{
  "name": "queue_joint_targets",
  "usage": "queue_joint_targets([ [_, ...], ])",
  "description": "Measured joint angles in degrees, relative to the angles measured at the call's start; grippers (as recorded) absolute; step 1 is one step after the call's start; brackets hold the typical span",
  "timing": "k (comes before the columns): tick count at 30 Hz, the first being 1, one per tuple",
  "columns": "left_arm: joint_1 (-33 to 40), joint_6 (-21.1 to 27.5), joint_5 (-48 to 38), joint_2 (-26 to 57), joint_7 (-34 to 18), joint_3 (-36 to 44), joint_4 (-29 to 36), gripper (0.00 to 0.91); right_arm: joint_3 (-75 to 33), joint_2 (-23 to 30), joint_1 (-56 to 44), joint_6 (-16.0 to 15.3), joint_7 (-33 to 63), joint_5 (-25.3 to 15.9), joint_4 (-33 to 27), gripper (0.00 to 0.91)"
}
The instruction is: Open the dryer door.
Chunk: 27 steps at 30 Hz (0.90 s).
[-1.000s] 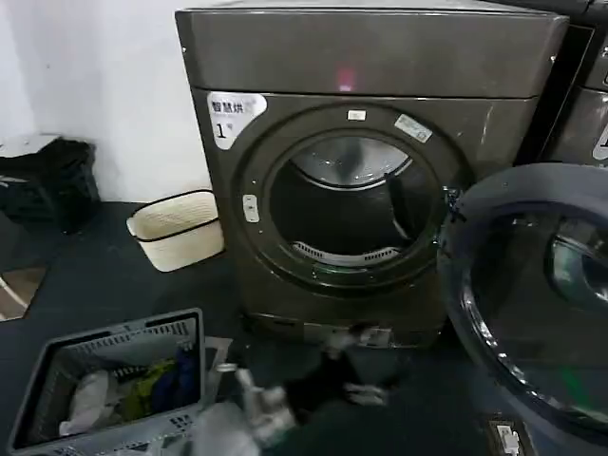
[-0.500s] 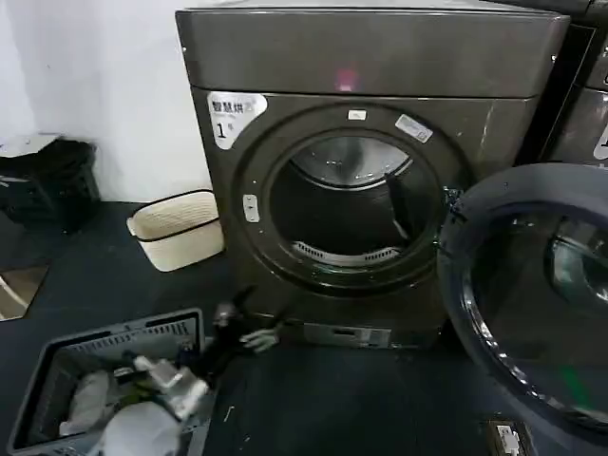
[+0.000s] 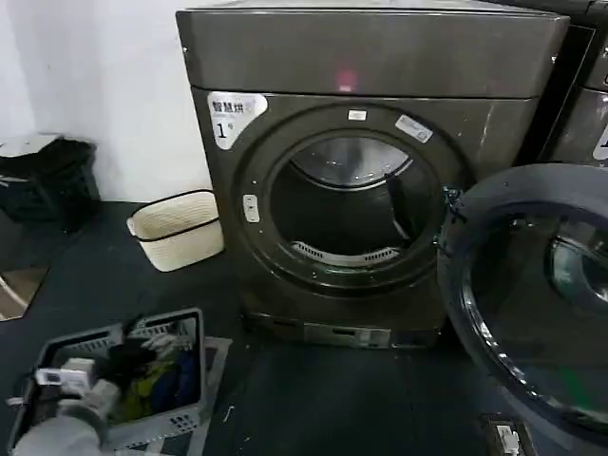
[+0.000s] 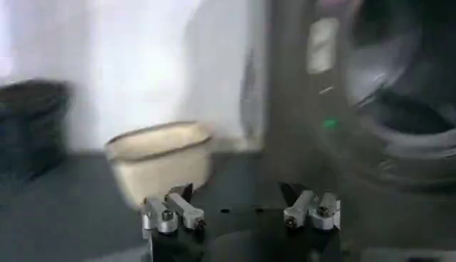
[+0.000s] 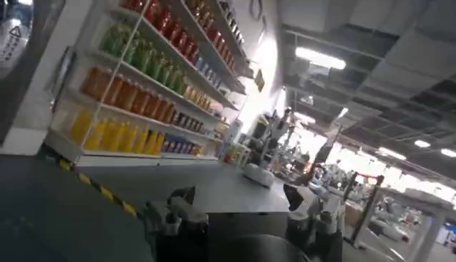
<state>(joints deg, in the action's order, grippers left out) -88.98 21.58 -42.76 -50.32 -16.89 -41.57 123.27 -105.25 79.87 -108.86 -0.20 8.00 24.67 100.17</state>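
Observation:
The dryer (image 3: 380,57) is a boxy dark grey-bronze machine with a "1" sticker and a small pink light. Its drum opening (image 3: 347,204) is uncovered. The dryer door (image 3: 532,304) stands swung wide to the right, dark glass facing me, close to my right side. My left gripper (image 3: 142,344) hangs low at the left over a grey crate, well away from the door. In the left wrist view it (image 4: 237,192) is open and empty, with the dryer front (image 4: 299,121) beyond it. My right gripper (image 5: 241,194) is open and empty, facing away towards store shelves.
A grey crate (image 3: 57,356) of clothes sits on the dark floor at lower left. A cream basket (image 3: 178,228) stands left of the dryer, a black bag (image 3: 47,176) farther left. A second dark machine (image 3: 584,104) adjoins on the right. Bottle shelves (image 5: 142,92) line the far room.
My left arm has swung from in front of the dryer's base leftward to above the crate. The door has stayed open in the same place.

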Motion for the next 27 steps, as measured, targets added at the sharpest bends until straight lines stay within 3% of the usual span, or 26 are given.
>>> queue_joint_targets([
  [11, -2.2, 20.7, -21.4, 5.3, -19.9, -8.9, 1.3, 0.907, 2.1, -0.2, 0.7, 0.7, -0.4, -0.1, -1.1, 0.907],
  [18, -2.0, 20.7, -44.5, 10.6, -34.4, -10.5, -0.1, 0.907, 2.6, 0.1, 0.8, 1.8, -0.3, 0.0, -1.7, 0.907],
  [27, 3.1, 20.6, -72.2, 19.0, -44.7, -7.4, -5.7, 0.907, 2.5, 1.2, 0.8, 2.4, 0.0, 0.0, -2.0, 0.907],
])
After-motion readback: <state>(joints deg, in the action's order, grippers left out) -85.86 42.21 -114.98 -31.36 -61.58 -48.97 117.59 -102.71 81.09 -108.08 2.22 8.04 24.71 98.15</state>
